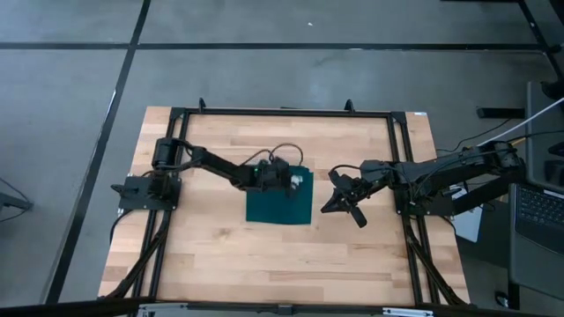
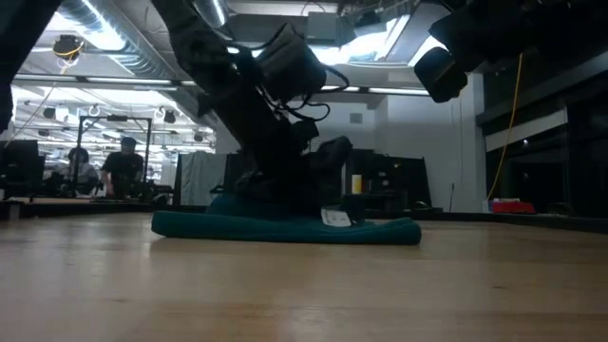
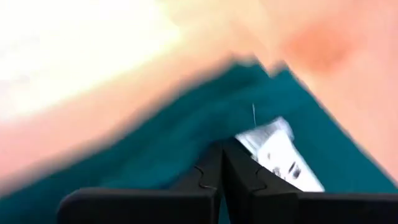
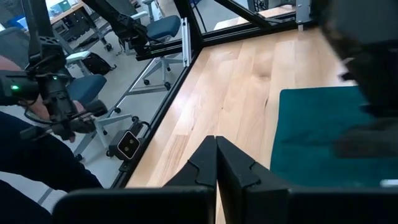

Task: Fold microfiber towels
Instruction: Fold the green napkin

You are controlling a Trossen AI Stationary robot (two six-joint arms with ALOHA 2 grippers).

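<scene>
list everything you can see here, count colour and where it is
microfiber towel: one, dark teal-green, folded flat near the middle of the table
tag: one, white, at the towel's far right corner, by the left gripper
table: one, light wood, with a black frame around it
laptop: one, dark, off the table's right side
office chairs: several, blue, on the floor beyond the table edge
people: at least two, far back in the room in the low view; another close by in the right wrist view
left gripper: one, black, shut, down on the towel's far edge
right gripper: one, black, shut, above bare wood just right of the towel
</scene>
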